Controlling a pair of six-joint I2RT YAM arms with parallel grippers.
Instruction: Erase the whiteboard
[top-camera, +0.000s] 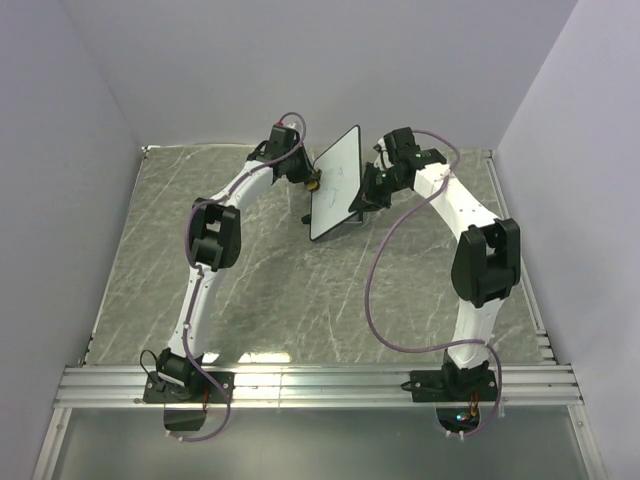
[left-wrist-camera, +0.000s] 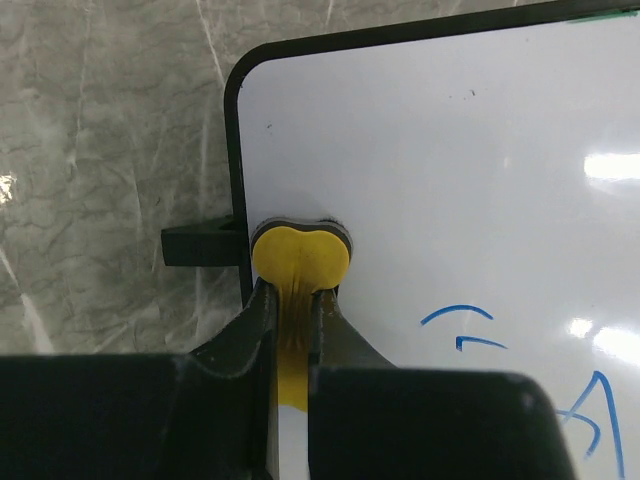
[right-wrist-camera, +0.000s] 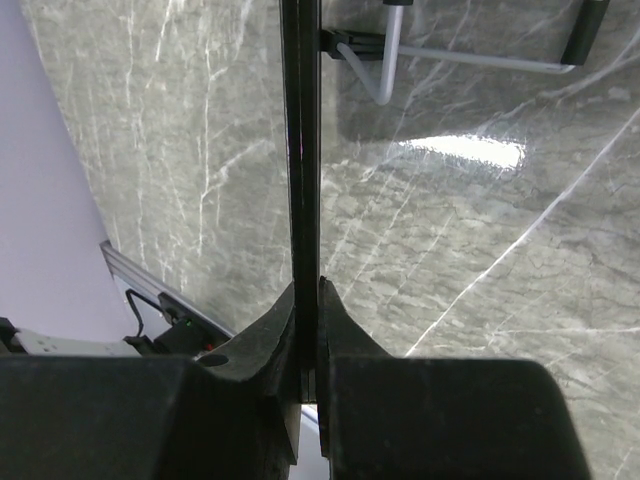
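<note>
Top external view: the whiteboard (top-camera: 338, 180) is seen upright and slightly tilted over the marbled grey desk (top-camera: 270, 300), toward 12 o'clock from the desk's centre, between the two arms. Whether its base touches the desk cannot be told. The left end effector (top-camera: 313, 183) is placed at the board's 9 o'clock side, against its white face, and the right end effector (top-camera: 362, 200) at its 3 o'clock side, on the edge. In the left wrist view, the left fingers are shown closed tight on a yellow bone-shaped eraser (left-wrist-camera: 300, 258). Its rounded head is pressed onto the white surface just inside the black frame, below the rounded corner at 11 o'clock of the picture. A black foot (left-wrist-camera: 195, 243) is seen jutting from the frame at 9 o'clock of the eraser. Blue marks (left-wrist-camera: 465, 318) are seen on the board at 4 o'clock of the eraser, apart from it, with more at the picture's lower right edge. In the right wrist view, the board is seen edge-on as a thin dark line running toward 12 o'clock. The right fingers are shown clamped on that edge, one on each side. A grey wire stand (right-wrist-camera: 470, 60) is visible at 1 o'clock, joined to the board's back.
</note>
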